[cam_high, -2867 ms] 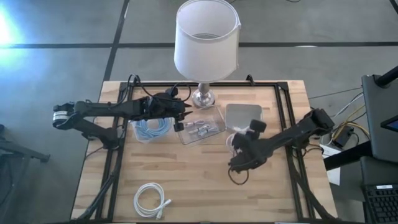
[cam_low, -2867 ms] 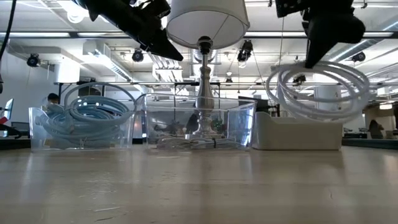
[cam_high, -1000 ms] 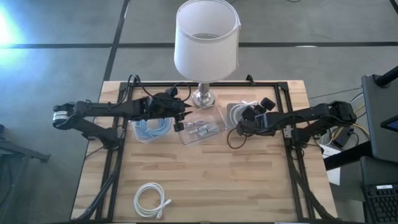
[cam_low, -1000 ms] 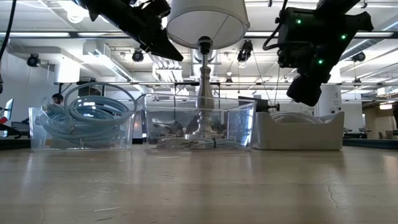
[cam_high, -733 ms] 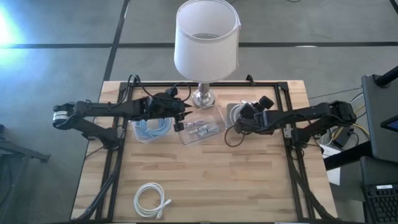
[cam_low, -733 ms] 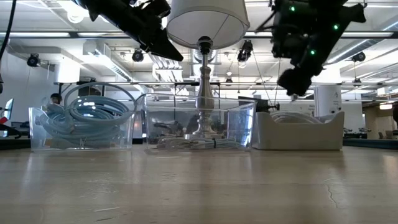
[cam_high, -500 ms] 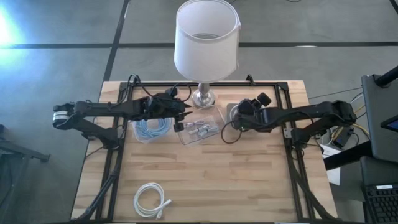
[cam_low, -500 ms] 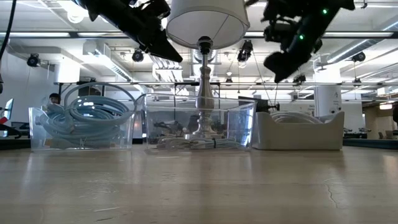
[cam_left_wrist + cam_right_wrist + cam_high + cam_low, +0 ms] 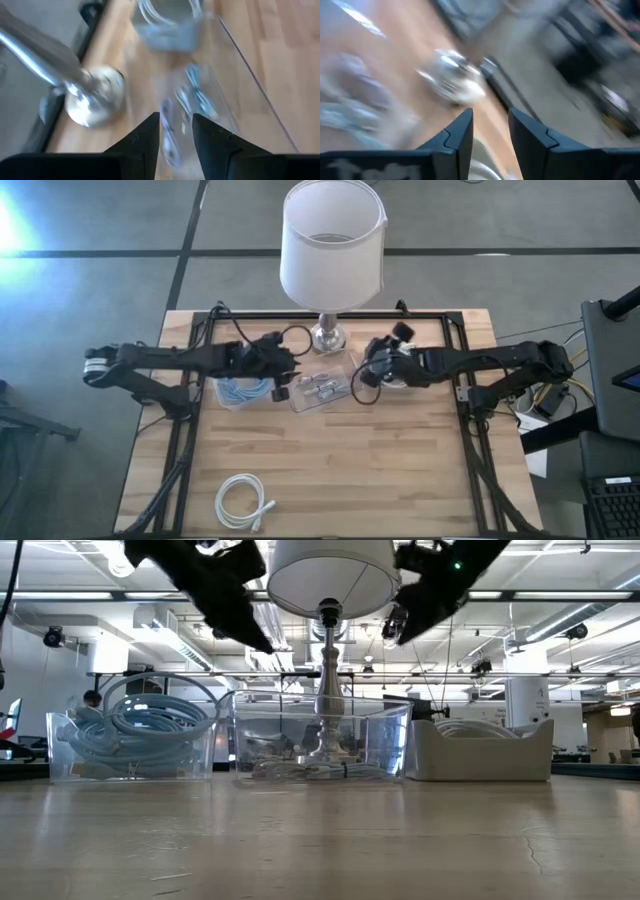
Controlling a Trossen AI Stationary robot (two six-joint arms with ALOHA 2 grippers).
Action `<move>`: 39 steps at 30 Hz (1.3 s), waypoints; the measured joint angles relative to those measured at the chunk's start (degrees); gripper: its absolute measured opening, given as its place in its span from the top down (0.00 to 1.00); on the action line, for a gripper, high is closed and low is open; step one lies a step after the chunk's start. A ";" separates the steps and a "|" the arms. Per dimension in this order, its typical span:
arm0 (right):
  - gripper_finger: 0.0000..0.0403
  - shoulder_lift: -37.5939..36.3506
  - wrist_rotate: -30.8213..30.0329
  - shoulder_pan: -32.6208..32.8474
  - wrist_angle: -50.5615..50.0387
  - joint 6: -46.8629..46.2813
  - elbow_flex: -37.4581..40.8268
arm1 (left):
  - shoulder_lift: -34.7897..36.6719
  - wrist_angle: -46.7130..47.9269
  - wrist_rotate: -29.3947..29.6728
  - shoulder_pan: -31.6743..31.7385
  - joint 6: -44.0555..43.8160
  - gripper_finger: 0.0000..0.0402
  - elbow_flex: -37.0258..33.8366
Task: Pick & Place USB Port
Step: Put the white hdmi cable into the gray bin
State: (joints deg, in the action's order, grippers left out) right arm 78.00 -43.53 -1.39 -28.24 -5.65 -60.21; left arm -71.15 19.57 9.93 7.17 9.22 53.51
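Small bundled cables lie in a clear tray (image 9: 320, 745) at the table's far middle, in front of the lamp's base (image 9: 327, 335). My left gripper (image 9: 284, 372) hangs above the tray's left end, open with nothing between its fingers. In the left wrist view, this gripper (image 9: 176, 137) looks down on the cables (image 9: 192, 95). My right gripper (image 9: 368, 365) hangs above the grey tray, also open and holding nothing. The right wrist view is blurred, and in it my right gripper (image 9: 490, 132) faces the lamp base (image 9: 455, 82).
A clear bin of blue cable (image 9: 243, 388) stands left of the tray. A grey tray (image 9: 480, 755) with a white cable coil (image 9: 480, 727) stands to its right. The lamp's white shade (image 9: 332, 240) overhangs the far edge. Another white cable (image 9: 243, 500) lies near the front left.
My right gripper has risen from in front of the grey tray and gone toward the table's far side, ending above that tray near the lamp. My left gripper has shifted a little toward the table's left. The white coil stays in the grey tray.
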 joint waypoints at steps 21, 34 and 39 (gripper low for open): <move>0.68 0.02 20.05 -0.02 24.17 16.21 7.13 | 2.32 30.46 -11.77 -27.42 -32.06 0.70 -1.89; 0.69 0.01 20.03 -0.20 24.78 27.20 7.15 | 0.57 2.36 -27.61 -34.68 -42.86 0.70 -14.60; 0.68 0.02 20.03 -0.17 24.75 29.72 7.15 | -1.89 -1.88 -28.36 -36.55 -47.24 0.70 -17.60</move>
State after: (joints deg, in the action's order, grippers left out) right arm 78.02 -23.51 -1.56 -3.49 24.07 -53.06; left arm -73.04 17.69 -18.43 -29.38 -38.02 35.92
